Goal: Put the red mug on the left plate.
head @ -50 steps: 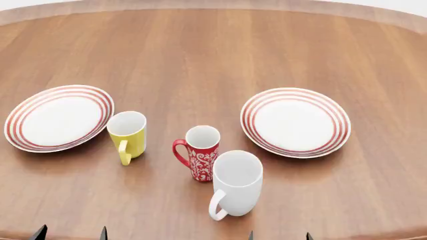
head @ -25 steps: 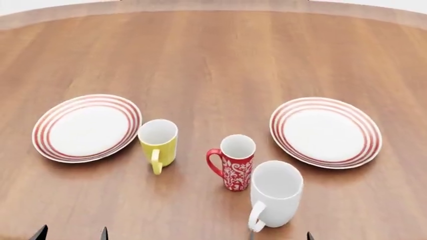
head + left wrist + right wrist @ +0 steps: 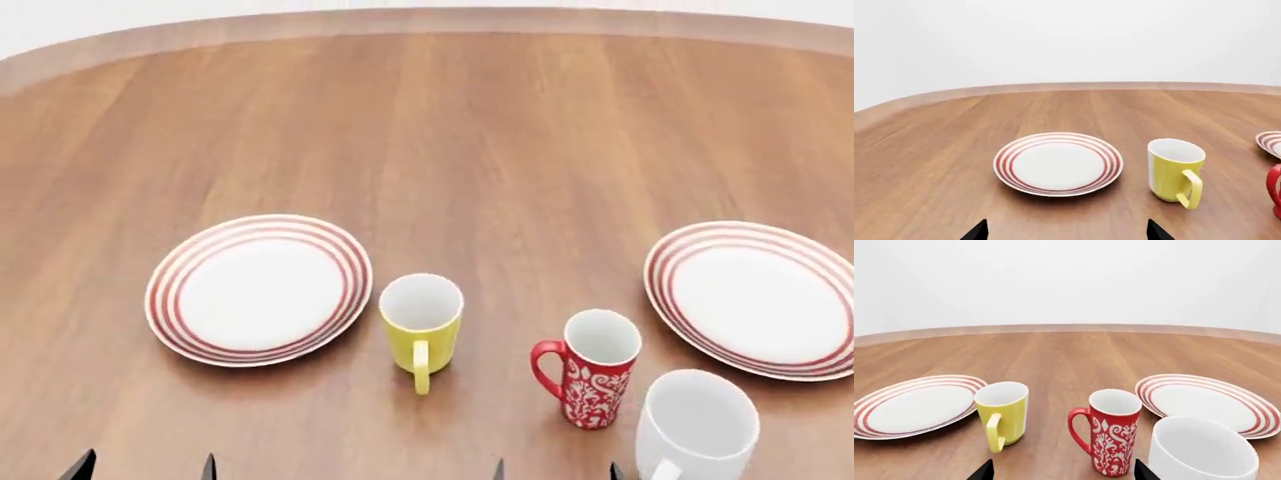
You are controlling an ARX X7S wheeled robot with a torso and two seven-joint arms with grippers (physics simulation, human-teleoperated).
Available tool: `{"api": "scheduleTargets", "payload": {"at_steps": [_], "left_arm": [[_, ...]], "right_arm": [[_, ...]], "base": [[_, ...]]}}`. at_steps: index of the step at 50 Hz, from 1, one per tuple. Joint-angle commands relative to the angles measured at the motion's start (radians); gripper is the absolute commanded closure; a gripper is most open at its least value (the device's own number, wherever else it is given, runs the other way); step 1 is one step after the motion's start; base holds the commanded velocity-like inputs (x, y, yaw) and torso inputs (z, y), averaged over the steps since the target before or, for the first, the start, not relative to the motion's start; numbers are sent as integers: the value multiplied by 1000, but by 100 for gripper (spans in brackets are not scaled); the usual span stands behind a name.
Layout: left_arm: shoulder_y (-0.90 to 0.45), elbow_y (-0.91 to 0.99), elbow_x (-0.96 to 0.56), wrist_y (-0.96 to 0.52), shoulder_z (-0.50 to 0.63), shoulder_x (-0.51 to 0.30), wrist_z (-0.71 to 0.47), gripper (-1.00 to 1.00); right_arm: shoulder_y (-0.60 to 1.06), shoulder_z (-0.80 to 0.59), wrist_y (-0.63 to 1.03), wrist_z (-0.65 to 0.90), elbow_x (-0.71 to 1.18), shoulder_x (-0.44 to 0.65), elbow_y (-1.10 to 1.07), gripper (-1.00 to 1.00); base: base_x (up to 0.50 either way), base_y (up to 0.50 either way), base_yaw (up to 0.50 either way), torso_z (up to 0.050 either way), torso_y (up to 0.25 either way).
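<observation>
White mug [image 3: 695,428] cut off beside red mug [image 3: 594,367]

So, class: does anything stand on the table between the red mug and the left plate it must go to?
Yes. The yellow mug stands upright between the red mug and the left plate, close beside the plate's rim. Carried straight across at table height, the red mug would likely hit it; lifting over should clear it.
</observation>
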Motion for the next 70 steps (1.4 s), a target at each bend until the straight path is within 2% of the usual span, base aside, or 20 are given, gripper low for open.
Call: {"api": "scheduleTargets", "payload": {"at_steps": [1,36,56,70], "left_arm": [[-2,-1,-14,0,16,-14,-15,-100],[1,8,-46,3,53,-43,-50,-100],[-8,-4,-58,7,71,-56,-63,-100],[-5,6,-67,5,81,-66,-73,-100]], "right_arm": [[1,-17,1,16,13,14,0,-100],[2,-48,-8,50,51,43,-1,-100],[8,-61,1,64,72,54,2,-100],[7,-68,0,72,91,61,-2,-100]], "base": [[184,375,0,0,0],[220,343,0,0,0],[357,124,0,0,0],[30,-135,0,0,0]]}}
